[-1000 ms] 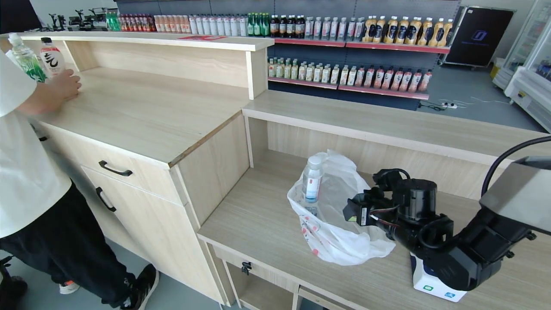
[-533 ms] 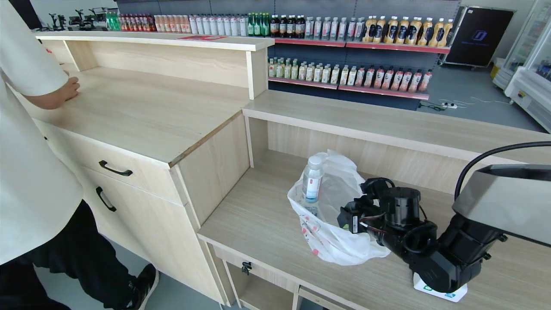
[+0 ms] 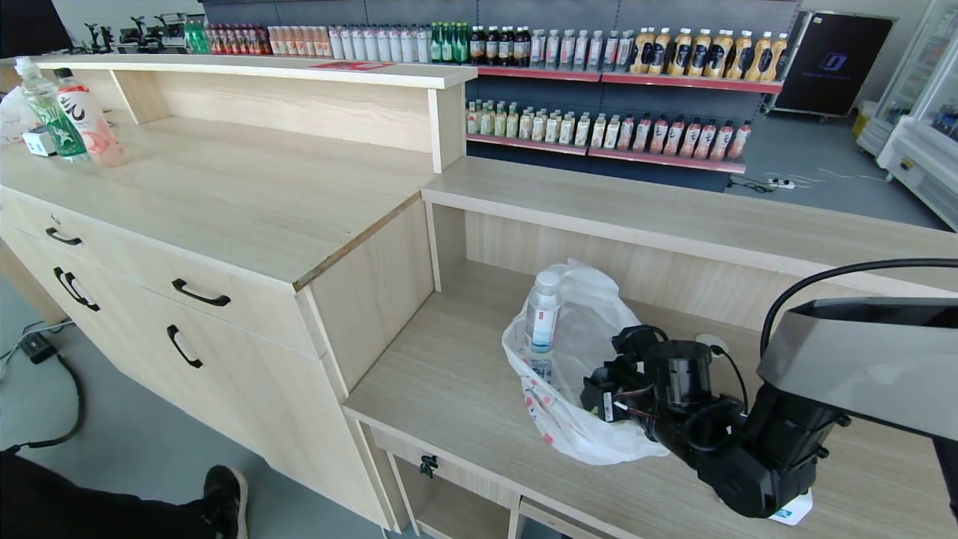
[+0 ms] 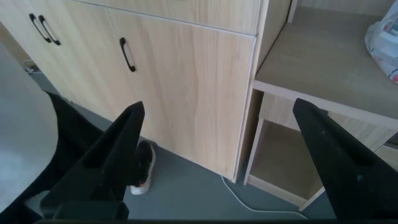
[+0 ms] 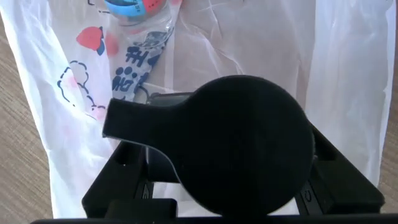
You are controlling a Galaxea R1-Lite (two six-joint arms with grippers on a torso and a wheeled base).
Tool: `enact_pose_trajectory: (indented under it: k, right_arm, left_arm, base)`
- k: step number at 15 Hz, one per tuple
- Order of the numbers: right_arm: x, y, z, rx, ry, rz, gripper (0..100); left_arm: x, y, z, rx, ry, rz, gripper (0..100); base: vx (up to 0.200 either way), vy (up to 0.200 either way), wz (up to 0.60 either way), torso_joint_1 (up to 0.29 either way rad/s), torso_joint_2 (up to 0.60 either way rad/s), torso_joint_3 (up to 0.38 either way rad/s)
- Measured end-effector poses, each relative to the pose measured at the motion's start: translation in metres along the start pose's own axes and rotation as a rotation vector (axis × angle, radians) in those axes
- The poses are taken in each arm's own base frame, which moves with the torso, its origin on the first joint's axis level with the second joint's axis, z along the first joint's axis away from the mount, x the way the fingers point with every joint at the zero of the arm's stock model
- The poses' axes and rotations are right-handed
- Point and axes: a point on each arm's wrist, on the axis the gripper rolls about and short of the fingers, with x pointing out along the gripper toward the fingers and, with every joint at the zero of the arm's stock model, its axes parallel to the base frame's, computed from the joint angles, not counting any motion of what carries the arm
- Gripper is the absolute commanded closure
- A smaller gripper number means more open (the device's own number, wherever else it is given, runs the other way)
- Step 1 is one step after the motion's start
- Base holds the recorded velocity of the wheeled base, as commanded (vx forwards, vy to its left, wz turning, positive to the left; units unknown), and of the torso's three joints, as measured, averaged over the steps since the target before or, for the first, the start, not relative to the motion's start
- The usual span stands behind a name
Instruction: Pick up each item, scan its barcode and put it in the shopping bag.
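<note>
Bottle [image 3: 542, 318]: upright in the bag [image 3: 576, 442] on the low counter [image 3: 449, 389]; a nudge from you tips it.
Right gripper [image 3: 602, 389]: over the bag's mouth; it's partly open. Catch the thin plastic and you drag the bag.
Left gripper [image 4: 216, 124]: wide open, empty, near the cabinet [image 4: 186, 81].
Far bottles [image 3: 67, 112]: on the high counter [image 3: 247, 202], close together.

You face a light wood counter [image 3: 247, 202] on the left, with black-handled drawers [image 3: 239, 308], and a lower desk [image 3: 449, 378] on the right. Far behind, shelves [image 3: 621, 75] of bottled drinks [image 3: 524, 46] line the wall [image 3: 673, 13]. The floor [image 3: 823, 165] is grey; a fridge [image 3: 914, 127] stands far right.
</note>
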Motion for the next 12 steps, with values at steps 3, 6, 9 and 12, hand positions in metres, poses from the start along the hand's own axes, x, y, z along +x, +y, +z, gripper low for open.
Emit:
enact_pose_trajectory:
  k: [3,6,9,12]
  right_arm:
    - [0.0026,-0.0007,-0.0049,-0.008,0.016,-0.003,100]
    - [0.0043,-0.0004,-0.0071,-0.01,0.022,-0.003,100]
    - [0.0053,-0.0002,-0.0076,-0.009,0.021,-0.003,100]
    - [0.0056,0.0001,-0.0081,-0.008,0.022,-0.003,100]
  left_arm:
    - [0.0,0.0,0.0,0.0,0.0,0.0,0]
    - [0.0,0.0,0.0,0.0,0.0,0.0,0]
    - [0.0,0.0,0.0,0.0,0.0,0.0,0]
    - [0.0,0.0,0.0,0.0,0.0,0.0,0]
  base:
    - [0.0,0.0,0.0,0.0,0.0,0.0]
    - [0.0,0.0,0.0,0.0,0.0,0.0]
    - [0.0,0.0,0.0,0.0,0.0,0.0]
    - [0.0,0.0,0.0,0.0,0.0,0.0]
